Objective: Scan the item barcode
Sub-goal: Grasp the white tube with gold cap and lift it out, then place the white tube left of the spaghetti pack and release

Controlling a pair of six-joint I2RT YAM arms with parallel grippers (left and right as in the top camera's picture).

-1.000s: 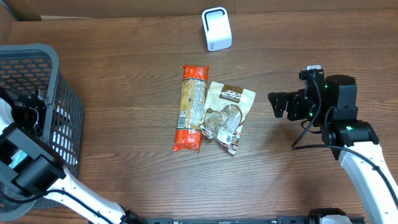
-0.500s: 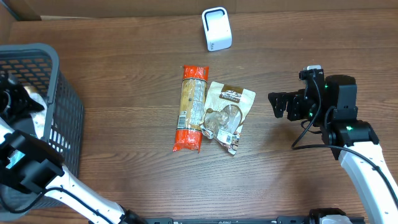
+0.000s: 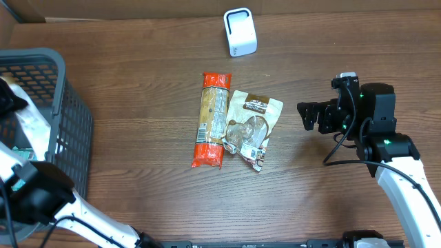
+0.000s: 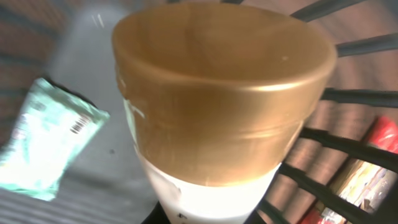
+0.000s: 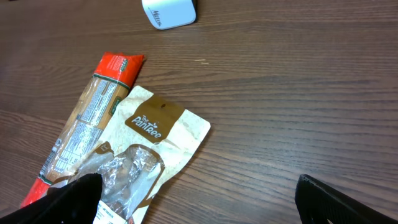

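Gold-capped tube [image 4: 224, 112] clamped in left end effector [image 3: 8, 100]; right end effector [image 3: 308, 116] spread wide

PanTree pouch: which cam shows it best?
Overhead: the whole pouch is in frame with nothing covering it. Right wrist shows its top closer, logo readable, but the lower end is cut off. Left wrist doesn't show it.

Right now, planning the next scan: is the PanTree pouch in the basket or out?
Out: the pouch lies flat on the table, well apart from the basket.

Pasta pk [image 3: 211, 120] touching snack pouch [image 3: 252, 129] on table [image 3: 138, 193]; grey basket [image 3: 72, 138] at L edge, teal pkt [image 4: 46, 143] inside.
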